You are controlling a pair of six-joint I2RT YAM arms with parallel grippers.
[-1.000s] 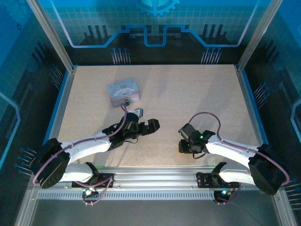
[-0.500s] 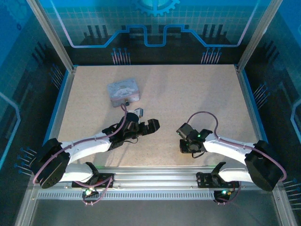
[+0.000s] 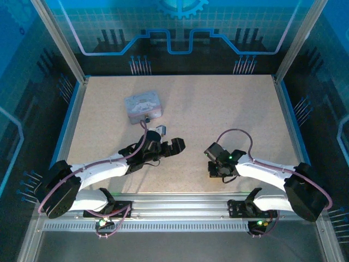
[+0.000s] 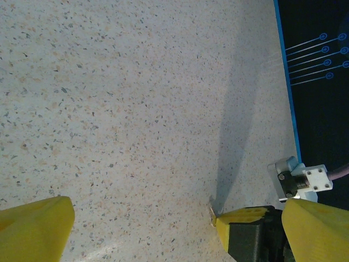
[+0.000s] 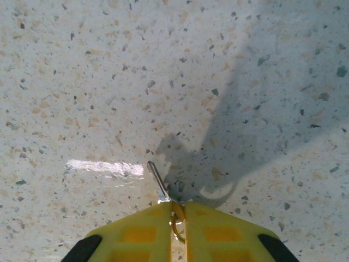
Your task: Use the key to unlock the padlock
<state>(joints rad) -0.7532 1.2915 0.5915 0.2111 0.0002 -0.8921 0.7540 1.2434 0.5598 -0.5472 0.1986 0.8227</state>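
Listing one speckled worktop (image 3: 229,103), bounded left and right by a blue rim (image 3: 287,117), with a metal rail (image 3: 180,199) along the near edge.

- **Open room:** the far right half lies bare, as does the strip between the two hands.
- **Lavender printed box (image 3: 143,105):** far left quarter, set askew.
- **Padlock (image 3: 146,118):** small and dark, just beside the box's near edge; whether it touches the box cannot be told.
- **Left arm:** stretched low from its base toward centre, forearm near level. Left hand (image 3: 170,143) spread wide, its yellow fingers (image 4: 34,229) at opposite sides of the wrist view, bare worktop between them.
- **Right arm:** bent, reaching leftward, wrist tipped down toward the worktop. Right hand (image 5: 177,210) pressed together, pinching the key (image 5: 158,184) at its ringed head, the slim stem jutting out ahead of the fingertips, its shadow on the surface.
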